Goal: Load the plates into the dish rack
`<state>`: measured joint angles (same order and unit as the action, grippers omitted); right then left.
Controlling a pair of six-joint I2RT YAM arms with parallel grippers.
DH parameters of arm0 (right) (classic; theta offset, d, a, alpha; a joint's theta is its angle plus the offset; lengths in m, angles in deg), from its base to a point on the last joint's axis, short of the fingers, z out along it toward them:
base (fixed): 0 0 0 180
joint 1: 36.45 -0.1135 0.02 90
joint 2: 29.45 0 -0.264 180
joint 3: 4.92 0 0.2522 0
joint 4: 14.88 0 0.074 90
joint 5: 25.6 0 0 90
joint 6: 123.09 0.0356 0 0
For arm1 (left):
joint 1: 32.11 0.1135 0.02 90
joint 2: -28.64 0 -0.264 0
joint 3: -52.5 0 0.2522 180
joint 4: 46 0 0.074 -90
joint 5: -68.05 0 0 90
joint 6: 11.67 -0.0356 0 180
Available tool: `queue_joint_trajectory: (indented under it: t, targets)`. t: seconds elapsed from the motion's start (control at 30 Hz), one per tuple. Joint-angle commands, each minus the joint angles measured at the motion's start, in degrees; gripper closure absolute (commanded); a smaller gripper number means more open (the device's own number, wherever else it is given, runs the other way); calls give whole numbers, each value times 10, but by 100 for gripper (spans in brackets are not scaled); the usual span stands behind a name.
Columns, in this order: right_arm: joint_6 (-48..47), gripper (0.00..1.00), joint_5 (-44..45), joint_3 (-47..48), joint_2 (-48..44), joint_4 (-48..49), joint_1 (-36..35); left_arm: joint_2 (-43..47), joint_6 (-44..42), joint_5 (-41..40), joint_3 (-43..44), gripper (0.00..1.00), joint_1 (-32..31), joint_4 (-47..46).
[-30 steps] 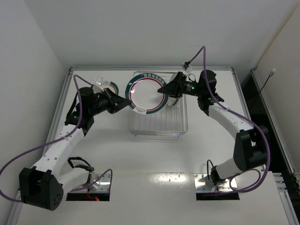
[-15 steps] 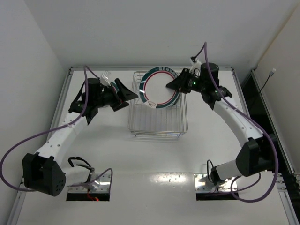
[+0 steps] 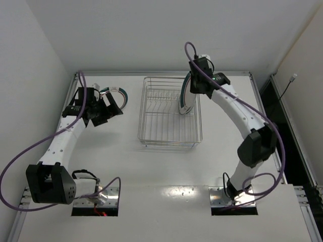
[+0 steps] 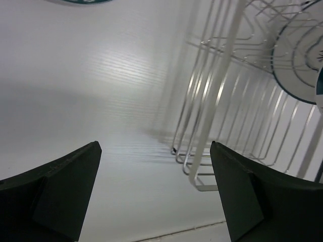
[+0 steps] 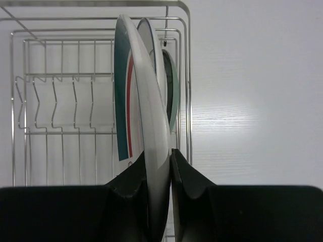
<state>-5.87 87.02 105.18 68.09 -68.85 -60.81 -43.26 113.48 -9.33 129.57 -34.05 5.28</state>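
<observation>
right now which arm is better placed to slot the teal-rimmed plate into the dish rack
Right. The right end effector is shut on the teal-rimmed plate, held on edge at the dish rack beside standing plates. The left end effector is open and empty, left of the rack.

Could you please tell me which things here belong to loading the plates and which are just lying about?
Part of the job:
dish rack
held teal-rimmed plate, in the right gripper
white plate and dark teal plate, standing in the rack
second teal-rimmed plate, beside the left gripper

Just lying about:
purple cables
</observation>
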Motion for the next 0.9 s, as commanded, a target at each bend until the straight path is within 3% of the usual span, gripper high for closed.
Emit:
queue_joint_trajectory:
  t: [0.0, 0.53, 0.87]
  targets:
    - [-36, 100, 88, 71, 31, -9, -18, 13, -43, -25, -34, 12, 27, 12]
    - [-32, 100, 151, 173, 192, -29, -66, 3, -95, 4, -82, 12, 114, -7]
    - [13, 100, 85, 150, 236, -35, -53, 3, -122, -2, -106, 12, 144, -7]
